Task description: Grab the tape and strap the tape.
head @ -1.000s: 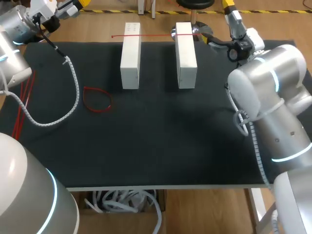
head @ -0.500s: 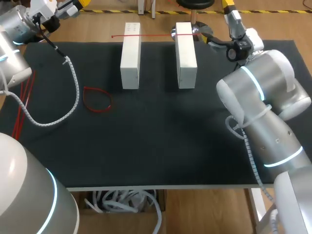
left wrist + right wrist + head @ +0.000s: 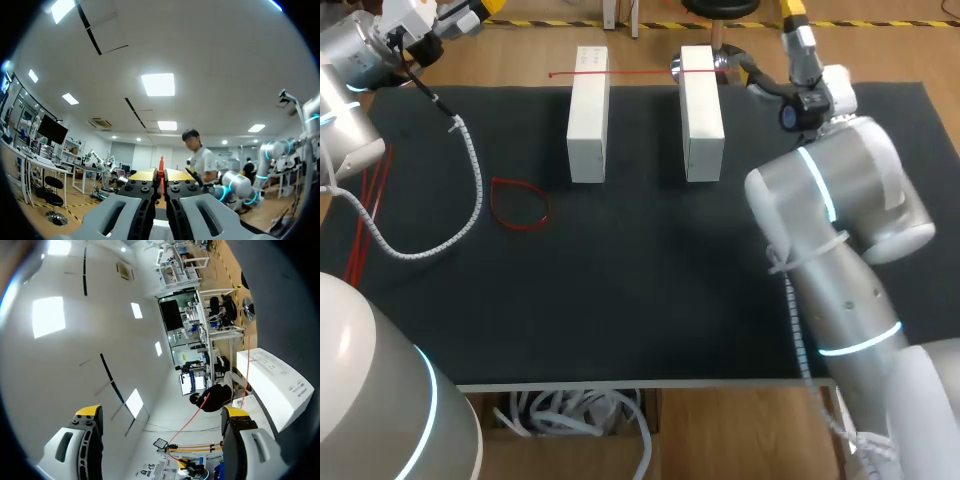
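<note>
Tape point(image 3: 630, 72) across white blocks point(image 3: 588, 115), far desk edge; my right end effector point(image 3: 162, 412) gapes empty, left end effector point(image 3: 161, 176) pinches red strip point(image 3: 161, 164).

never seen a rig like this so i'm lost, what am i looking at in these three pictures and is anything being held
This is a robot with two arms at a table. The overhead picture looks down from above and behind it: left arm at the left, right arm at the right. On the black mat stand a left white block and a right white block, with a thin red strap laid across their far ends. A red loop lies nearer the left. The other two pictures come from a camera on each wrist. The left claw is closed on a red sliver, likely another strap. The right claw is wide open and holds nothing.
</note>
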Controlling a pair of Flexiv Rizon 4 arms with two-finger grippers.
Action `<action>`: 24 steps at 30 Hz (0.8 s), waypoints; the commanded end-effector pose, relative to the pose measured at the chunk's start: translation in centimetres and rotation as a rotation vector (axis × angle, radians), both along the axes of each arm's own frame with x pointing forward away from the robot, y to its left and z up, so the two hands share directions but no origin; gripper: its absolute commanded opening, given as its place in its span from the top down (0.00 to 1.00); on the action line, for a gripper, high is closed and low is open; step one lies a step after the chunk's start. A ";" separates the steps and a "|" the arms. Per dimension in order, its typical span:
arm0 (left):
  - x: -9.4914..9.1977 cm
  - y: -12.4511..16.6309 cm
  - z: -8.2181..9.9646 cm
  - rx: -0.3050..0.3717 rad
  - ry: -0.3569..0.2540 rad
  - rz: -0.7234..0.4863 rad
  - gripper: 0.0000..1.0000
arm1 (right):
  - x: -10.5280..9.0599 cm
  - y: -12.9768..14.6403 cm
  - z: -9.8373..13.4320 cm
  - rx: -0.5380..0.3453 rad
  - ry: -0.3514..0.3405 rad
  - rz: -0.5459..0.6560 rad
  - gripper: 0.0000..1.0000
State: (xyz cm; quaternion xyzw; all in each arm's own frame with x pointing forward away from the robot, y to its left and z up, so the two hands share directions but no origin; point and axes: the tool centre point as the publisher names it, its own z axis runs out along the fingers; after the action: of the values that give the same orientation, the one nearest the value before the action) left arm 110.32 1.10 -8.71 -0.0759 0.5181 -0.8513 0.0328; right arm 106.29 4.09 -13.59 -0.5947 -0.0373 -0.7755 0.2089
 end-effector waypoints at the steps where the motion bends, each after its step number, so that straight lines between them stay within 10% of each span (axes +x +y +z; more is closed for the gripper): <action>1: 0.1 0.0 -0.1 -0.001 -0.002 -0.003 1.00 | -0.3 0.8 0.1 0.118 0.214 -0.445 0.00; 5: 0.1 0.0 -0.1 -0.001 -0.002 -0.003 1.00 | 0.0 1.4 0.5 0.206 0.314 -0.444 0.00; 24: 0.1 0.0 -0.1 -0.001 -0.002 -0.003 1.00 | 1.8 3.5 0.8 0.216 0.368 -0.411 0.00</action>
State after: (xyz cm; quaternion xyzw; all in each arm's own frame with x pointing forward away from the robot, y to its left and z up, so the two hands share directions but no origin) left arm 110.32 1.10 -8.71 -0.0759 0.5181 -0.8513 0.0328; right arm 107.89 7.16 -13.35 -0.6642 0.1117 -0.7101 0.2052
